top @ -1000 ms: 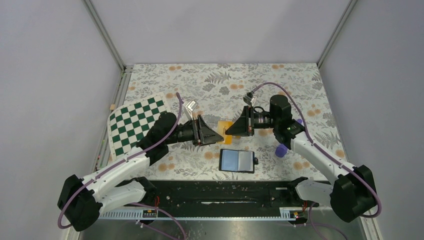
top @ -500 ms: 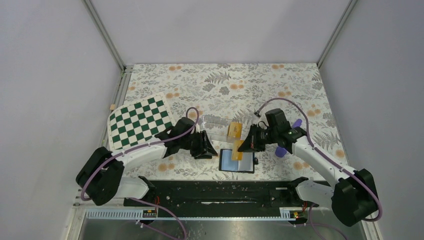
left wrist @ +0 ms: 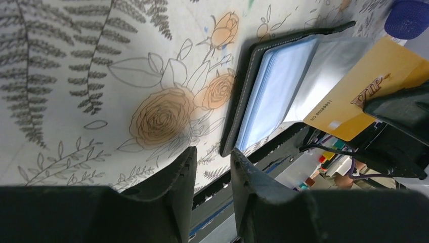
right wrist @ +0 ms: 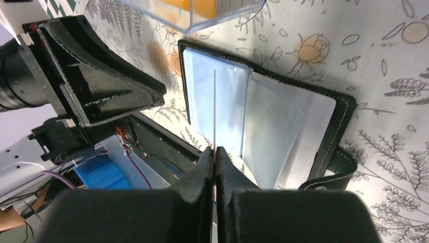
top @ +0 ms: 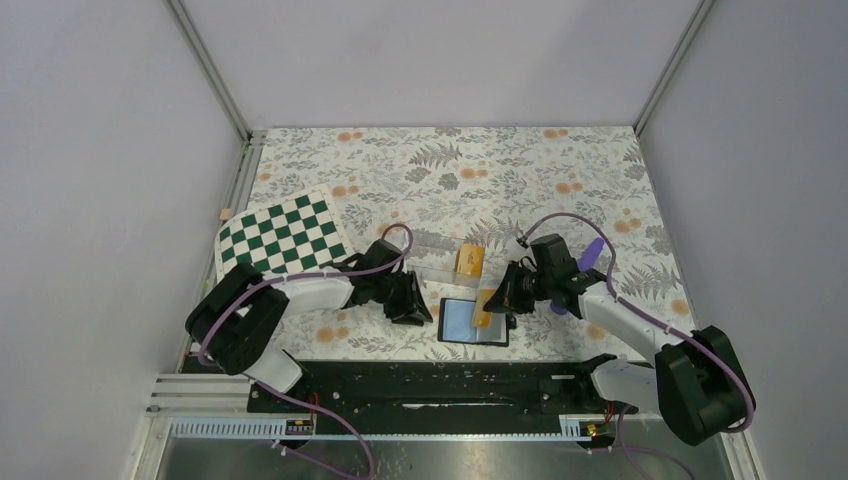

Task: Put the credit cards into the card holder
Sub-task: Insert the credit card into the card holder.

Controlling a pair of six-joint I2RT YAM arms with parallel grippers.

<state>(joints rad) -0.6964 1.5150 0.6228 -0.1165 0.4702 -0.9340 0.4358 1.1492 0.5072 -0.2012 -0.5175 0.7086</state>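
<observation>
Pinching one credit card (right wrist: 214, 109), the right gripper (right wrist: 214, 152) hangs above the open card holder (right wrist: 340, 117) on the surface (right wrist: 394, 61), card pointing down at its pockets (right wrist: 275, 126). The left gripper (left wrist: 212, 164), slightly apart and empty, sits beside it.

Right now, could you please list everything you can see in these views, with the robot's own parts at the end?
credit card: one, orange-yellow, pinched in the right gripper over the open card holder
spare credit cards: number unclear, orange-yellow, inside the clear plastic box
card holder: one, black with pale blue-grey pockets, lying open between the grippers
clear plastic box: one, transparent, just behind the card holder
checkerboard: one, green and white, far left
purple cylinder: one, purple, partly hidden by the right arm
tablecloth: one, pale floral, covering the table
left gripper: one, black, narrowly open and empty, left of the card holder
right gripper: one, black, shut on the credit card
</observation>
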